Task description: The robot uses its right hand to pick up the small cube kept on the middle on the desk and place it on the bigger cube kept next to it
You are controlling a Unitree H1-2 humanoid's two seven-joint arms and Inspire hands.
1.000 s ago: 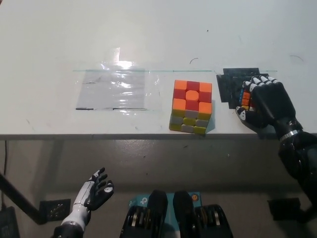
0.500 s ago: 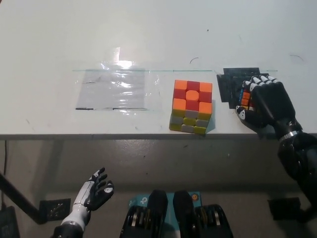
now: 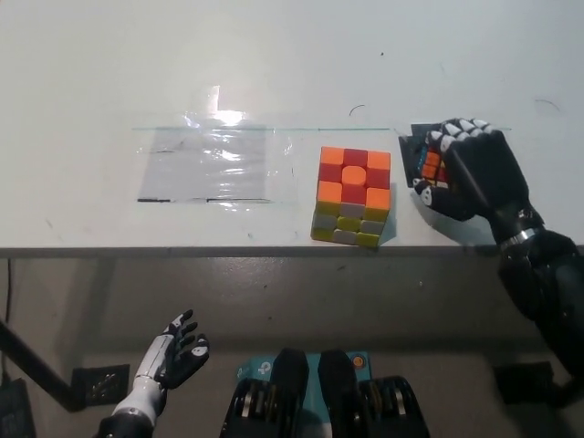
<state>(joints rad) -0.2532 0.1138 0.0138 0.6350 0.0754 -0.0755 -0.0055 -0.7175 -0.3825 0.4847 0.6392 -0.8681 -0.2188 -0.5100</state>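
the right robot hand [image 3: 470, 169] is closed around the small cube [image 3: 431, 170], holding it at about 3 o'clock from the bigger cube [image 3: 352, 197] — near it, not touching. only a sliver of the small cube's coloured face shows between the fingers, so how secure the grip is can't be told.

the risk, as i judge it: an off-centre release could tip the small cube off, or a low approach could knock the bigger cube, which sits close to the front edge of the desk [image 3: 274, 64] (little margin there). the left robot hand [image 3: 173, 351] rests open at 7 o'clock, below the desk.
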